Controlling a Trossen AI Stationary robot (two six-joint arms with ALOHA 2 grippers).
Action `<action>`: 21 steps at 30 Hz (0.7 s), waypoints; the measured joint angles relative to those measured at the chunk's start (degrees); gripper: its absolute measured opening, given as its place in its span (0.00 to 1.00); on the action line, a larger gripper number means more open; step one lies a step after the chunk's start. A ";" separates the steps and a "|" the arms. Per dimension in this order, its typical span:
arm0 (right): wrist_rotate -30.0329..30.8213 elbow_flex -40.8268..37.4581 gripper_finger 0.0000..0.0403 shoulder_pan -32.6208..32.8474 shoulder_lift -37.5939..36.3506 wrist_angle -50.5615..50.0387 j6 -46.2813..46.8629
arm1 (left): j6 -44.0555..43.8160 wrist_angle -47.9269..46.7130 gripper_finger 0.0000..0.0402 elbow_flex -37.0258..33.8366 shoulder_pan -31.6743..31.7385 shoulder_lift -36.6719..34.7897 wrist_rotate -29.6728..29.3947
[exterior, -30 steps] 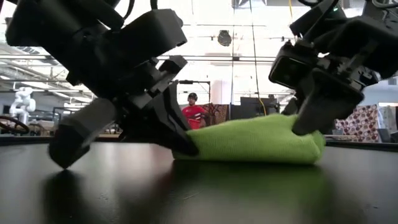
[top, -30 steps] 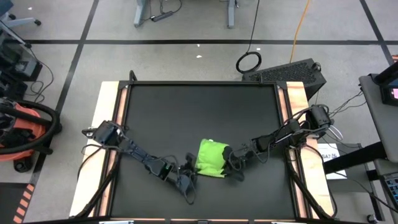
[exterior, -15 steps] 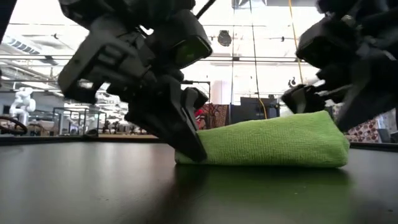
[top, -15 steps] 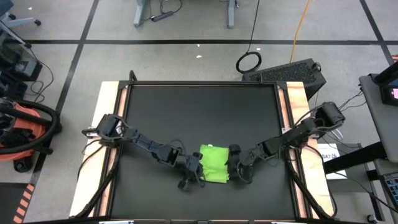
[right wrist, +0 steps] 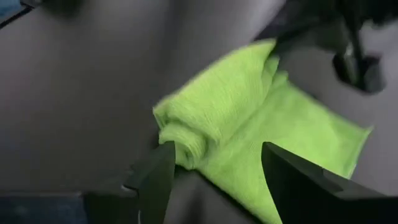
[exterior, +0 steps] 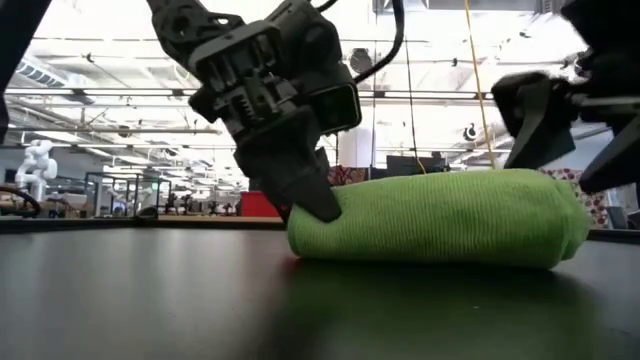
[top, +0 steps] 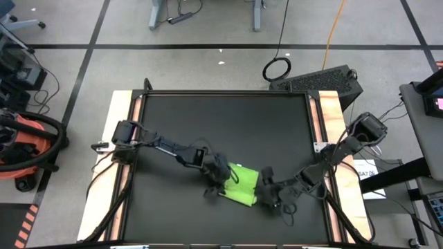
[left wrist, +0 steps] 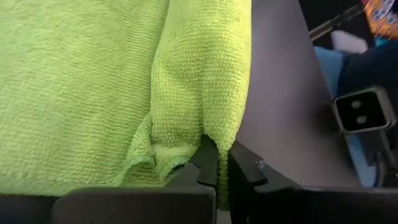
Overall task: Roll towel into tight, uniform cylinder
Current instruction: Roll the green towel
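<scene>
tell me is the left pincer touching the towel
Touching. The left wrist view shows the left pincer shut on an edge fold of the towel.

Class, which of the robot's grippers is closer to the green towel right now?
Left. The left gripper is shut on the towel at its edge; the right gripper stands open just off the rolled end.

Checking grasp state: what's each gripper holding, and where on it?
Left gripper is shut on the towel, pinching a fold at its end. Right gripper is open at the other end, holding nothing.
</scene>
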 joint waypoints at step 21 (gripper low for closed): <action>19.33 7.28 0.65 7.26 14.51 4.81 -7.38 | -7.04 0.24 0.02 0.11 5.61 -0.10 6.44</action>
